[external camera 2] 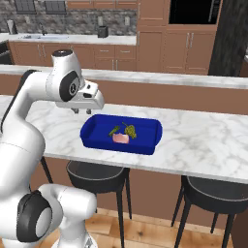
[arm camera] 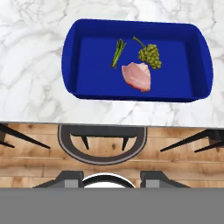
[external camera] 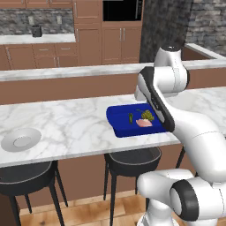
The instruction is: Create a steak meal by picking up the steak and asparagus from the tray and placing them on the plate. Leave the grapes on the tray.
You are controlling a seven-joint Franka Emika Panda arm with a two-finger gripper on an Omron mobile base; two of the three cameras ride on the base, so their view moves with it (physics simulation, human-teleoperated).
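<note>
On the white marble counter point(external camera: 66, 123), the deep blue rectangular tray point(arm camera: 78, 83) is holding the pale pink steak point(arm camera: 136, 75); the gripper point(external camera 2: 81, 111) is hovering above, steak lying ahead; jaw state unclear.

My two base views flanking the arm, hand view straight down, all sharing the tray point(arm camera: 72, 52).

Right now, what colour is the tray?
Deep blue tray, clearest in the hand view.
</note>
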